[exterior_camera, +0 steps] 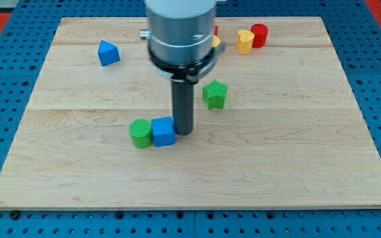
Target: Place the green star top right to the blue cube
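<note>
1. Green star [215, 94] sits on the wooden board [296, 165], up and to the view's right of the blue cube [163, 131], near it but apart.
2. My tip [183, 131] rests just beside the blue cube's right face, below and left of the star.
3. No jaws exist on this rod; nothing is grasped.
4. Judged: the star already lies roughly top right; any nudge must come from its far side.
</note>
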Robot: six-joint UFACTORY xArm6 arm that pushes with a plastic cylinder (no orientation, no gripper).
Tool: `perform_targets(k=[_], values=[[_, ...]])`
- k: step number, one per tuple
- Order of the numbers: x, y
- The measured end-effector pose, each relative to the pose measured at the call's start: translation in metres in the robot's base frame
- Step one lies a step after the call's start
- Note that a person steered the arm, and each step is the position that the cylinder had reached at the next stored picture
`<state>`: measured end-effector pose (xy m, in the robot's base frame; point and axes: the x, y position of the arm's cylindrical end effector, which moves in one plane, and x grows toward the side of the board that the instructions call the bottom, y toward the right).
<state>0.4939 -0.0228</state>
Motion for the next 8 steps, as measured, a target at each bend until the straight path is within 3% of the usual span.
perform_targets(k=[2, 3, 4, 5, 6, 8], values=[[-0.013, 0.092], [-0.051, 0.109], [-0.091, 0.116], [-0.101, 0.075], [-0.089, 0.05], [-0.072, 0.06]])
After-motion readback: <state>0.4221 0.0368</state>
